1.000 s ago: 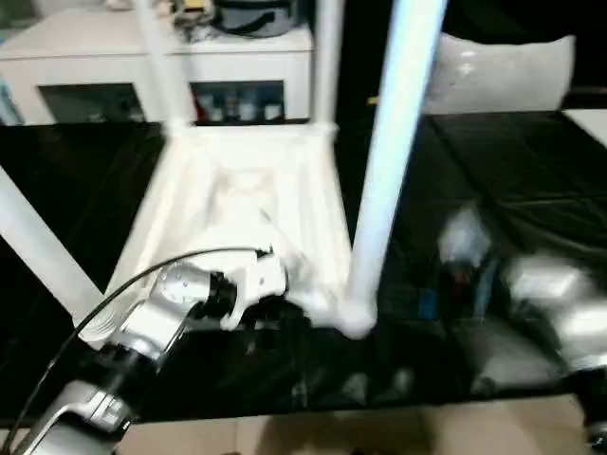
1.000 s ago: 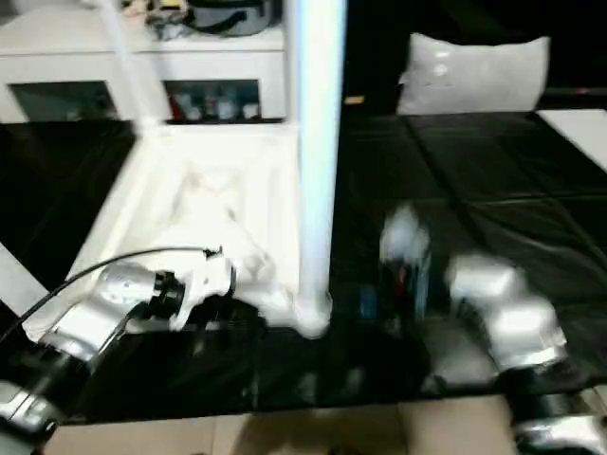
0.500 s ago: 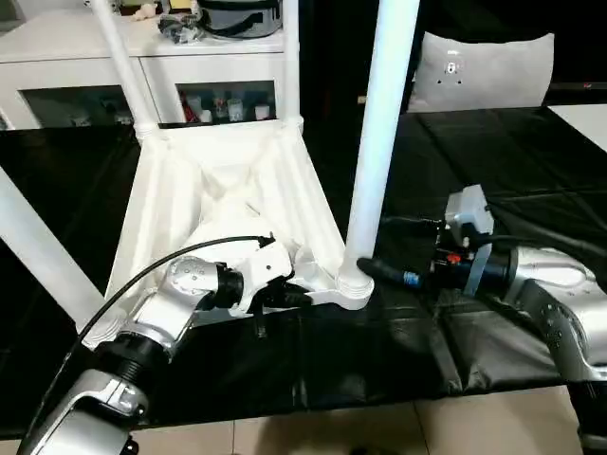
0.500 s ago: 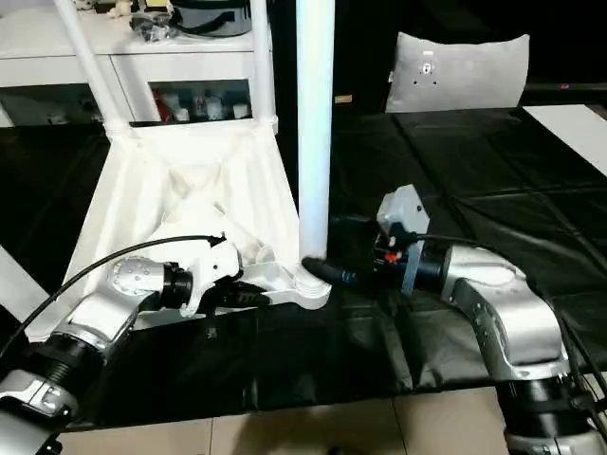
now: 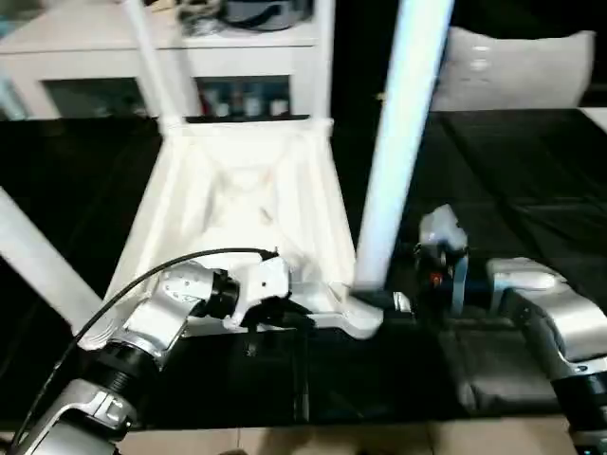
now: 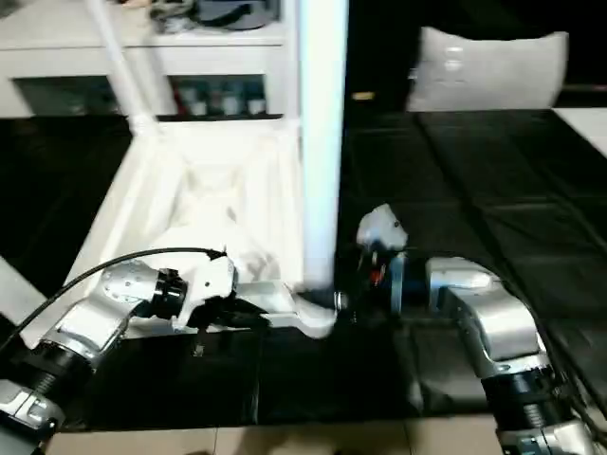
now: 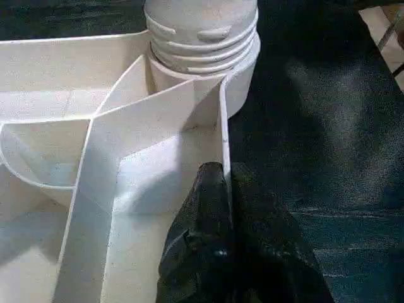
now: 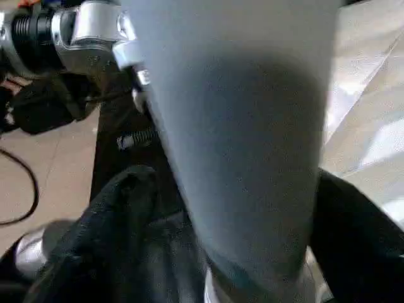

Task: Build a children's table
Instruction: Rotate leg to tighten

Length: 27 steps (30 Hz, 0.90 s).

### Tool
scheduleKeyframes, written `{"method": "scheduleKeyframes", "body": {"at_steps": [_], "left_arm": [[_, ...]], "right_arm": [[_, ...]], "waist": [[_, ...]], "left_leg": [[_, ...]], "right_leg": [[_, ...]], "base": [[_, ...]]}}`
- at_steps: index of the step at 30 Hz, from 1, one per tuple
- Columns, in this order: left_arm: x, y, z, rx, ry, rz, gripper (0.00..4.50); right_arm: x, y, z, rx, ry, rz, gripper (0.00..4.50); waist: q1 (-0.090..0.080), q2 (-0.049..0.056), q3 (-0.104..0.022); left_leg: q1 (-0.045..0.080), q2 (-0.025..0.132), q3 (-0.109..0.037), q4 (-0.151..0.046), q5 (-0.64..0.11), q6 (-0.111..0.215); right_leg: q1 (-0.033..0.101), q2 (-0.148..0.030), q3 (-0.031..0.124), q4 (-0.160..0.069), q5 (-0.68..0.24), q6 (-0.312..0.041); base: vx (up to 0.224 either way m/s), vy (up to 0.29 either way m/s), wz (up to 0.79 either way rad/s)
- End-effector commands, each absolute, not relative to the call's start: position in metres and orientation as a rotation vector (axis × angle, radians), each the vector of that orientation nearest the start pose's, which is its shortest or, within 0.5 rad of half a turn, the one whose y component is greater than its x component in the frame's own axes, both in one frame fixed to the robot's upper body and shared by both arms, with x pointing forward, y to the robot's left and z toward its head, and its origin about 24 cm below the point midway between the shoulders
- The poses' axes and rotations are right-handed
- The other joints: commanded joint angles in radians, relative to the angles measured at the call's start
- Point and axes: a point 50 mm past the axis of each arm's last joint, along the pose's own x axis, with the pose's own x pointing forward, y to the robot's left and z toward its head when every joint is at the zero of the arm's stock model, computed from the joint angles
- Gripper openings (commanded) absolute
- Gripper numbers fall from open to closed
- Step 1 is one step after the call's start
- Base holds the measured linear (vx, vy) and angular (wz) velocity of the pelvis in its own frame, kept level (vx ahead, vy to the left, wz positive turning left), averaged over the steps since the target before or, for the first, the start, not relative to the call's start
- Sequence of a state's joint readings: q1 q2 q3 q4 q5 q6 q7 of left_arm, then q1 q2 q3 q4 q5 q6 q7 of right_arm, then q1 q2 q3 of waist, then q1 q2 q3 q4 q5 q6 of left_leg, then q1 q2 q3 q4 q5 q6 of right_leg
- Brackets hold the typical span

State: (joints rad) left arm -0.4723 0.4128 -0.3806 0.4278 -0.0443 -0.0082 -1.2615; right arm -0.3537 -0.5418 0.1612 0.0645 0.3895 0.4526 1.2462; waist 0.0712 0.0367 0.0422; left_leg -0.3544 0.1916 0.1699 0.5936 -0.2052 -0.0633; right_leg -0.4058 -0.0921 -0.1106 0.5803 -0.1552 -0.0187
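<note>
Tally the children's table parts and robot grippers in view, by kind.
tabletop: 1
legs: 4
grippers, left gripper and right gripper: 2
Total: 7

Table top: white moulded plastic, smooth, ribbed underside. Legs: same plastic, slight sheen; threaded end ridged. Table cover: black, glossy, creased. Forearms: brushed silver metal. Fingers: matt black.

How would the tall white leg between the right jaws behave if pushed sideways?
The leg looks stiff and probably light. Its smooth round surface may slip. Standing in the tabletop corner socket, with thread ridges showing, it might wobble.
</note>
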Motion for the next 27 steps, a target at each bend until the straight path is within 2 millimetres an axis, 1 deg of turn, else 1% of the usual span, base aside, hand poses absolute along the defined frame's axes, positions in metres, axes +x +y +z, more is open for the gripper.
{"method": "scheduleKeyframes", "body": {"at_steps": [1,2,5,9,10,11,13,15,16,17,20,21,22,23,24,25,26,27], "left_arm": [[0.286,0.116,0.052,0.458,0.306,-1.556,0.00],[0.286,0.117,0.052,0.458,0.308,-1.552,0.00],[0.287,0.119,0.052,0.464,0.311,-1.545,0.00],[0.288,0.121,0.052,0.464,0.313,-1.539,0.00],[0.288,0.122,0.052,0.463,0.313,-1.538,0.00],[0.288,0.122,0.053,0.462,0.314,-1.537,0.00],[0.288,0.123,0.052,0.457,0.316,-1.535,0.00],[0.288,0.124,0.052,0.452,0.318,-1.531,0.00],[0.288,0.124,0.052,0.450,0.319,-1.529,0.00],[0.288,0.124,0.052,0.449,0.320,-1.528,0.00],[0.290,0.124,0.052,0.406,0.329,-1.489,0.00],[0.291,0.123,0.052,0.400,0.331,-1.469,0.00],[0.295,0.121,0.053,0.378,0.334,-1.418,0.00],[0.297,0.120,0.054,0.364,0.333,-1.391,0.00],[0.300,0.117,0.056,0.352,0.330,-1.363,0.00],[0.302,0.113,0.058,0.332,0.323,-1.332,0.00],[0.303,0.111,0.059,0.325,0.321,-1.321,0.00],[0.309,0.100,0.063,0.281,0.315,-1.245,0.00]], "right_arm": [[0.274,-0.158,0.088,-0.059,0.354,1.386,3.38],[0.275,-0.159,0.088,-0.065,0.356,1.386,3.28],[0.278,-0.161,0.088,-0.086,0.358,1.388,3.08],[0.280,-0.165,0.086,-0.110,0.376,1.403,2.63],[0.280,-0.165,0.086,-0.112,0.375,1.405,2.63],[0.281,-0.165,0.086,-0.114,0.376,1.409,2.40],[0.281,-0.164,0.085,-0.115,0.374,1.415,2.27],[0.281,-0.163,0.085,-0.108,0.376,1.428,2.27],[0.281,-0.162,0.085,-0.106,0.376,1.431,2.09],[0.281,-0.162,0.084,-0.105,0.375,1.432,2.05],[0.276,-0.157,0.081,-0.031,0.386,1.439,2.00],[0.274,-0.156,0.080,-0.014,0.387,1.429,2.00],[0.274,-0.151,0.078,0.004,0.386,1.386,1.99],[0.274,-0.149,0.077,0.011,0.386,1.359,1.99],[0.275,-0.145,0.075,0.012,0.389,1.318,1.99],[0.279,-0.140,0.073,0.016,0.389,1.250,1.99],[0.280,-0.139,0.072,0.017,0.390,1.225,1.99],[0.291,-0.129,0.067,0.051,0.391,1.058,1.99]], "waist": [[0.002,-0.025,-0.063],[0.003,-0.024,-0.063],[0.001,-0.023,-0.062],[0.001,-0.024,-0.063],[0.002,-0.024,-0.063],[0.003,-0.024,-0.064],[0.003,-0.025,-0.064],[0.004,-0.024,-0.065],[0.004,-0.025,-0.065],[0.005,-0.025,-0.065],[0.006,-0.024,-0.065],[0.007,-0.027,-0.064],[0.008,-0.027,-0.063],[0.006,-0.032,-0.062],[0.006,-0.030,-0.059],[0.003,-0.032,-0.058],[0.002,-0.031,-0.057],[-0.005,-0.031,-0.054]], "left_leg": [[-0.006,0.037,-0.001,-0.062,-0.103,0.085],[-0.004,0.036,-0.001,-0.062,-0.115,0.078],[-0.003,0.037,-0.003,-0.064,-0.124,0.070],[-0.002,0.037,-0.002,-0.063,-0.129,0.069],[-0.002,0.037,-0.001,-0.062,-0.127,0.072],[-0.003,0.037,-0.002,-0.062,-0.123,0.073],[-0.004,0.037,-0.002,-0.061,-0.113,0.077],[-0.004,0.037,-0.001,-0.061,-0.112,0.079],[-0.005,0.037,-0.001,-0.060,-0.109,0.081],[-0.004,0.037,-0.001,-0.061,-0.109,0.081],[-0.003,0.037,-0.001,-0.061,-0.112,0.080],[-0.004,0.037,-0.001,-0.061,-0.110,0.079],[-0.003,0.038,-0.001,-0.062,-0.108,0.078],[-0.003,0.037,-0.001,-0.063,-0.110,0.074],[-0.001,0.036,-0.001,-0.064,-0.125,0.067],[-0.002,0.034,-0.001,-0.065,-0.132,0.060],[-0.001,0.032,-0.002,-0.066,-0.141,0.054],[0.001,0.029,-0.001,-0.066,-0.159,0.035]], "right_leg": [[0.059,-0.060,0.055,-0.059,-0.283,-0.176],[0.059,-0.060,0.054,-0.063,-0.310,-0.170],[0.059,-0.059,0.053,-0.062,-0.324,-0.165],[0.060,-0.059,0.054,-0.063,-0.320,-0.165],[0.060,-0.058,0.055,-0.062,-0.311,-0.170],[0.061,-0.058,0.055,-0.061,-0.305,-0.172],[0.062,-0.057,0.054,-0.058,-0.286,-0.178],[0.062,-0.058,0.054,-0.058,-0.285,-0.180],[0.062,-0.058,0.054,-0.057,-0.283,-0.180],[0.062,-0.058,0.054,-0.057,-0.285,-0.180],[0.062,-0.057,0.054,-0.058,-0.291,-0.180],[0.062,-0.057,0.054,-0.058,-0.298,-0.176],[0.062,-0.058,0.055,-0.059,-0.301,-0.173],[0.062,-0.058,0.055,-0.059,-0.318,-0.165],[0.058,-0.058,0.054,-0.065,-0.356,-0.156],[0.059,-0.057,0.054,-0.067,-0.375,-0.146],[0.058,-0.058,0.053,-0.069,-0.400,-0.139],[0.054,-0.057,0.052,-0.076,-0.452,-0.121]], "base": [[0.000,0.000,0.00],[0.000,0.000,0.00],[0.000,0.000,0.00],[0.000,0.000,0.00],[0.000,0.000,0.00],[0.000,0.000,0.00],[0.000,0.000,0.00],[0.000,0.000,0.00],[0.000,0.000,0.00],[0.000,0.000,0.00],[0.000,0.000,0.00],[0.000,0.000,0.00],[0.000,0.000,0.00],[0.000,0.000,0.00],[0.000,0.000,0.00],[0.000,0.000,0.00],[0.000,0.000,0.00],[0.000,0.000,0.00]]}}
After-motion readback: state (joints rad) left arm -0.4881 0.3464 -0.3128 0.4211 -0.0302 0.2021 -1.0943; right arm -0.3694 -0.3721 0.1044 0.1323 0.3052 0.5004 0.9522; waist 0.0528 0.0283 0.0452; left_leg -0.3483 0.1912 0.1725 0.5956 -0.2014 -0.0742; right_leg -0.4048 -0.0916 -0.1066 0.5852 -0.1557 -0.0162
